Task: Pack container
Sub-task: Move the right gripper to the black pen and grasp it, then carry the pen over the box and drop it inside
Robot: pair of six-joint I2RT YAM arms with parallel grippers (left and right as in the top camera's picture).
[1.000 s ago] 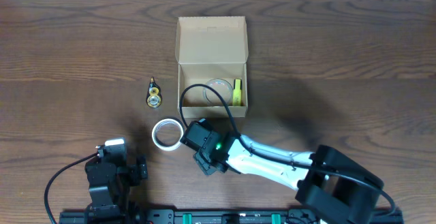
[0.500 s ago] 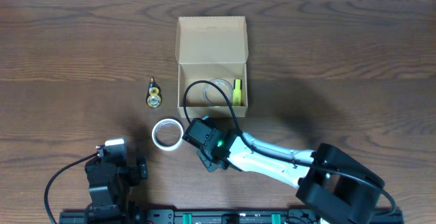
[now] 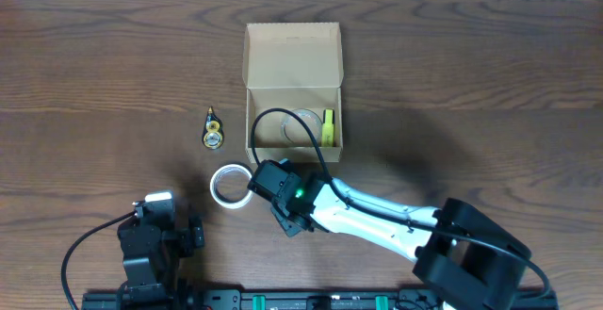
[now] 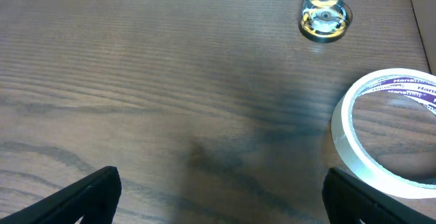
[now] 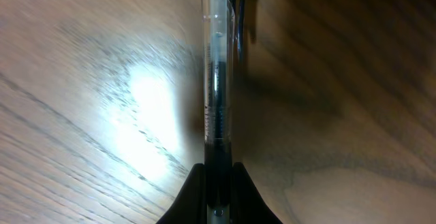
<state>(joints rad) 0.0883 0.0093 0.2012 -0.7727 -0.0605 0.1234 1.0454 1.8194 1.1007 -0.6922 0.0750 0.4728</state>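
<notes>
The container [image 3: 293, 61] is a tan cardboard box at mid-table, its flap lid folded open to the far side. Inside lie a clear tape roll [image 3: 300, 125] and a yellow-green item [image 3: 328, 127]. My right gripper [image 5: 219, 173] is shut on a clear-barrelled pen [image 5: 219, 81] just above the wood. In the overhead view this right gripper [image 3: 265, 182] sits just in front of the box, beside a white tape roll [image 3: 230, 186]; the pen is hidden there. My left gripper [image 4: 221, 200] stands open over bare wood at the near left, holding nothing.
A small yellow and black tape dispenser [image 3: 214, 132] lies left of the box, also seen in the left wrist view as the dispenser [image 4: 325, 16]. The white tape roll [image 4: 385, 132] lies right of my left fingers. The right arm's black cable [image 3: 283, 117] loops over the box front.
My right gripper has closed onto the pen and shifted slightly left and toward the box. The left arm has not moved.
</notes>
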